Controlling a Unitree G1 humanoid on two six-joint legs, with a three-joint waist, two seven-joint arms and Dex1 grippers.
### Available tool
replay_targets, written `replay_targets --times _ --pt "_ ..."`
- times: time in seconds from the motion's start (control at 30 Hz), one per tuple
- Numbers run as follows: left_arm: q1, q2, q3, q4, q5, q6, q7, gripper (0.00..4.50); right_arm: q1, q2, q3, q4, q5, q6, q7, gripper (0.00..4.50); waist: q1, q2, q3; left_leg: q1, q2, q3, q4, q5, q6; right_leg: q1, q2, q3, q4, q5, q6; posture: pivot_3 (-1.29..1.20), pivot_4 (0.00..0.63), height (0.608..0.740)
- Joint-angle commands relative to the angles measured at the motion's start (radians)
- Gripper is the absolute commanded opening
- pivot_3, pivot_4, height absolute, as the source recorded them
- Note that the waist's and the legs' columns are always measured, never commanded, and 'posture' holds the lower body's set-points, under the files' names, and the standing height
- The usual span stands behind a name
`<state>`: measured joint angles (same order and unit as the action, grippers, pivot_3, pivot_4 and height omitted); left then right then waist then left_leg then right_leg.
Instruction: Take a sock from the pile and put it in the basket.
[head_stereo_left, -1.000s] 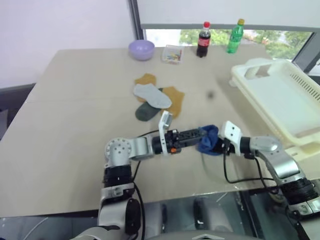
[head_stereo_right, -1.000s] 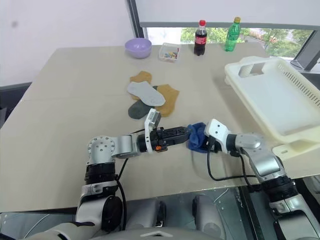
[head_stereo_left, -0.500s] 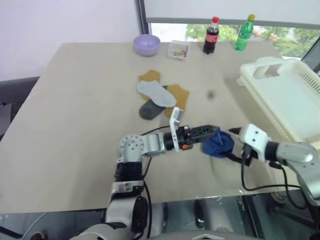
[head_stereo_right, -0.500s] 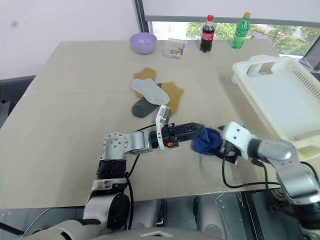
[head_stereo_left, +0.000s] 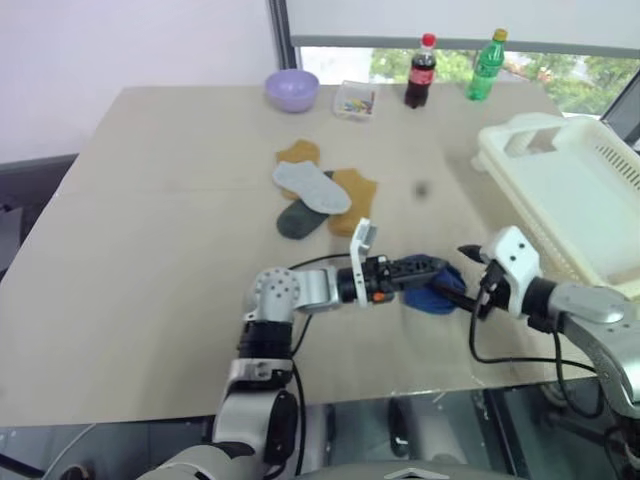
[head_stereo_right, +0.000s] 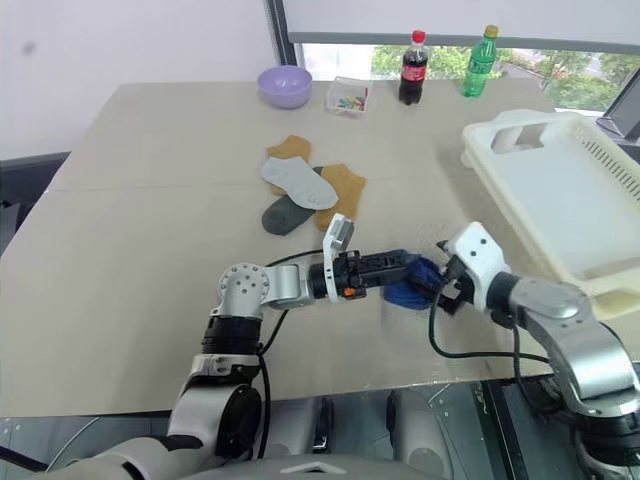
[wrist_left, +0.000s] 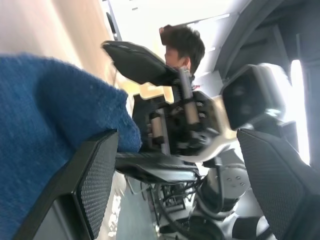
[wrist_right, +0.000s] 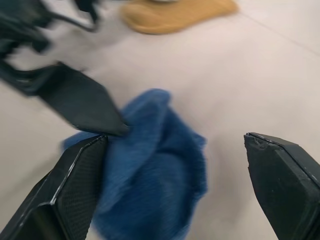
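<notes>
Left eye view gives you the desk (head_stereo_left: 150, 200) first, then the cream basket (head_stereo_left: 570, 190) at its right edge, with nothing visible inside it. Next comes the pile (head_stereo_left: 320, 195) mid-desk, mustard, light grey and dark grey socks overlapping. Nearer you, a blue sock (head_stereo_left: 437, 292) sits bunched at the desk surface, well apart from the pile and short of the basket. Your left pincer (head_stereo_left: 432, 268) reaches across to it, jaws spread wide with the sock against one finger (wrist_left: 92, 177). Your right pincer (head_stereo_left: 468, 272) faces it from the other side, jaws parted wide, gripping nothing.
</notes>
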<state>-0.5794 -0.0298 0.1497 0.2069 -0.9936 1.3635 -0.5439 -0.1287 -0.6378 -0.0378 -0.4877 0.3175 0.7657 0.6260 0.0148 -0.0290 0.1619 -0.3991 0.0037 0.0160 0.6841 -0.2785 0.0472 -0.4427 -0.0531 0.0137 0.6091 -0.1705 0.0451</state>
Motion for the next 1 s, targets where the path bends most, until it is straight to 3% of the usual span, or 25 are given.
replay_targets --times 0.03,0.2,0.3,0.43,0.53,0.63,0.8,0.9,1.0 --pt "-0.001 0.007 0.008 -0.067 -0.049 -0.001 -0.045 4.06 -0.001 -0.008 -0.032 0.027 -0.005 0.018 -0.027 4.46 -0.001 0.000 0.000 0.000 0.000 0.000 0.000 0.000 0.000 0.000 0.000 0.000 0.000 0.000 0.000 0.00 0.150 0.735" --pt "0.017 0.072 0.031 -0.127 -0.088 -0.019 -0.119 4.06 0.001 0.018 -0.073 0.047 0.057 0.086 -0.045 4.46 -0.004 0.000 0.000 0.000 0.000 0.000 0.000 0.000 0.000 -0.001 0.001 0.000 0.000 0.000 0.000 0.00 0.150 0.735" --pt "0.027 0.117 0.004 -0.121 -0.043 -0.052 -0.127 4.06 0.004 0.057 -0.107 0.040 0.151 0.182 -0.037 4.46 -0.003 0.000 0.000 0.000 0.001 0.000 0.000 0.000 0.000 -0.001 0.002 0.000 0.001 0.000 0.000 0.00 0.150 0.735" --pt "0.075 0.221 -0.174 -0.158 0.117 -0.180 -0.202 4.06 0.018 0.136 -0.147 0.052 0.280 0.302 -0.046 4.46 -0.003 0.001 0.000 0.001 0.001 0.000 0.000 0.000 0.000 0.000 0.002 0.000 0.001 0.000 0.000 0.00 0.150 0.735" --pt "0.101 0.258 -0.267 -0.171 0.201 -0.287 -0.265 4.06 0.016 0.192 -0.160 0.093 0.321 0.339 -0.072 3.61 -0.003 0.001 0.000 0.001 0.001 0.001 0.000 0.000 0.000 0.000 0.002 0.001 0.001 0.000 0.000 0.00 0.150 0.735" --pt "0.128 0.308 -0.378 -0.199 0.301 -0.399 -0.333 4.06 0.019 0.253 -0.178 0.118 0.375 0.371 -0.084 2.27 -0.003 0.001 0.000 0.001 0.002 0.001 0.000 0.000 0.000 0.000 0.001 0.001 0.001 0.000 0.000 0.00 0.150 0.735" --pt "0.135 0.305 -0.368 -0.185 0.318 -0.436 -0.344 4.06 0.011 0.296 -0.222 0.137 0.436 0.392 -0.111 0.10 -0.003 0.004 -0.002 0.002 0.003 0.001 0.000 0.000 0.000 0.000 0.002 0.001 0.002 0.000 0.000 0.00 0.150 0.735" --pt "0.137 0.304 -0.345 -0.186 0.333 -0.464 -0.325 4.06 0.010 0.292 -0.248 0.136 0.457 0.396 -0.128 0.04 -0.004 0.004 -0.002 0.002 0.003 0.001 0.000 0.000 0.000 0.000 0.002 0.001 0.002 0.000 0.000 0.00 0.150 0.735" --pt "0.146 0.290 -0.309 -0.199 0.436 -0.694 -0.285 4.06 0.003 0.271 -0.263 0.106 0.456 0.372 -0.155 0.04 -0.003 0.004 -0.002 0.002 0.003 0.001 0.000 0.000 0.000 0.000 0.002 0.001 0.002 0.000 0.000 0.00 0.150 0.735"
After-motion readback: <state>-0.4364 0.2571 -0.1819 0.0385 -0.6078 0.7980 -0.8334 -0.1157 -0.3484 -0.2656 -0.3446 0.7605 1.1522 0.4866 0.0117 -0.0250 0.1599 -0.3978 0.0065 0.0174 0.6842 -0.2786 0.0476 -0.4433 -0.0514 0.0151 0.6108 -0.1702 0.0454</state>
